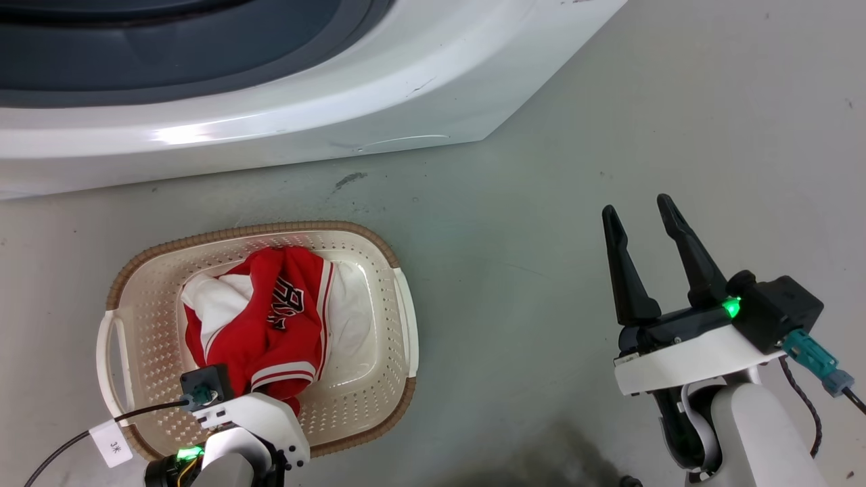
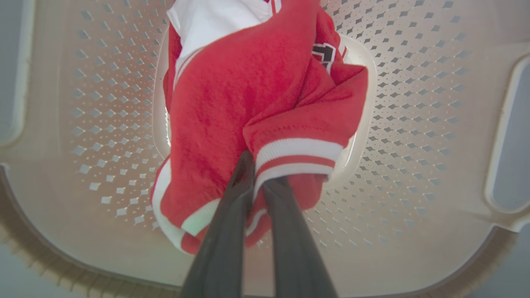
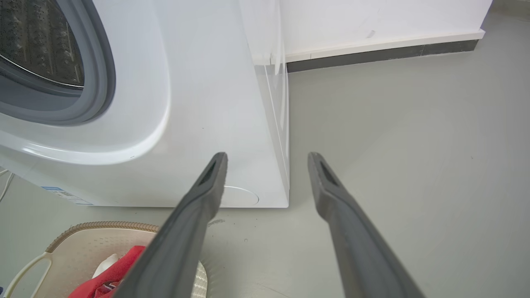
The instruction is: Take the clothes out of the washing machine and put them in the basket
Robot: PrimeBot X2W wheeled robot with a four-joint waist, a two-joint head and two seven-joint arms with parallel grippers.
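At lower left of the head view, the red jersey (image 1: 270,318) is pinched by its striped hem in the left gripper (image 2: 258,169), low inside the basket (image 1: 399,297), seemingly for release; the right gripper (image 1: 636,205) is spread wide, empty.

A smooth, pale grey floor (image 1: 541,203) spreads across the head view, dotted with a few small dark specks. A darker scuff mark (image 1: 350,179) lies on it near the top middle. In the right wrist view the floor runs back to a white wall (image 3: 372,16), edged at its foot by a dark grey skirting strip (image 3: 393,54) beneath a white ledge.
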